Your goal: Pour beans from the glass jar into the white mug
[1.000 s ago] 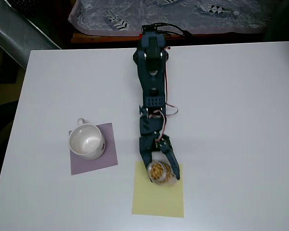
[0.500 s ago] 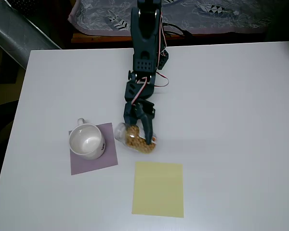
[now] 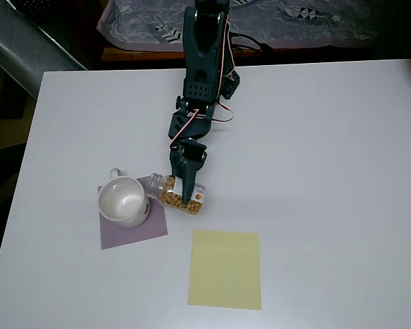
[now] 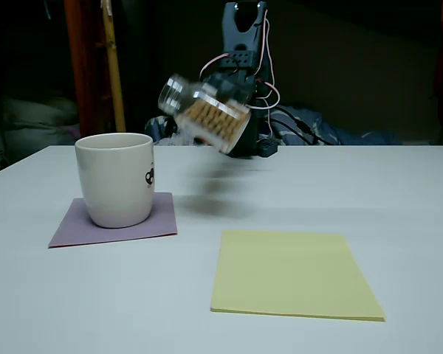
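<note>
My gripper [image 3: 185,186] is shut on the glass jar [image 3: 177,195], which hangs above the table, tilted with its mouth toward the left. In the fixed view the glass jar [image 4: 205,113] is slightly blurred and its open mouth points up-left, higher than the mug's rim. The tan-yellow beans [image 3: 176,200] lie inside the jar; the beans [image 4: 215,118] fill nearly its whole body. The white mug [image 3: 122,201] stands upright on a purple mat [image 3: 132,224], just left of the jar's mouth. Its inside looks empty. In the fixed view the white mug [image 4: 117,178] shows a dark mark on its side.
A yellow paper sheet [image 3: 225,268] lies flat below the jar, nearer the table's front. The dark arm [image 3: 202,68] reaches in from the table's [image 3: 342,171] far edge. Patterned cloth [image 3: 260,20] lies beyond that edge.
The gripper lifted the jar off the yellow sheet, carried it up and left toward the mug, and tipped it further so its mouth now nears the mug's rim.
</note>
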{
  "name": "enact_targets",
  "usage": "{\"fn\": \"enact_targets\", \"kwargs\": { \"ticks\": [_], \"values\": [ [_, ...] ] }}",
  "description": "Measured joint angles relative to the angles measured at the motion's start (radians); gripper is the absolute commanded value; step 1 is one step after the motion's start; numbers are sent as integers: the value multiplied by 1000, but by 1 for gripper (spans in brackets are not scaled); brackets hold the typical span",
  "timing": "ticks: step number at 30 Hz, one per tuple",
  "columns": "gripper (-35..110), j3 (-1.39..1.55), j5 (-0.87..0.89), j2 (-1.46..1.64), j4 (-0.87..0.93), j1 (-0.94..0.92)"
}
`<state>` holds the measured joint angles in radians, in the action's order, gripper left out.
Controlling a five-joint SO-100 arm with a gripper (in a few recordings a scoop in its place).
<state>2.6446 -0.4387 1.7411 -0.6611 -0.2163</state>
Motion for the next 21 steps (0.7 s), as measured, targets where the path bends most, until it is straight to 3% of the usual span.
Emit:
{"fn": "enact_targets", "kwargs": {
  "ticks": [21],
  "values": [
    [0,-190,149,-179,51,-81]
  ]
}}
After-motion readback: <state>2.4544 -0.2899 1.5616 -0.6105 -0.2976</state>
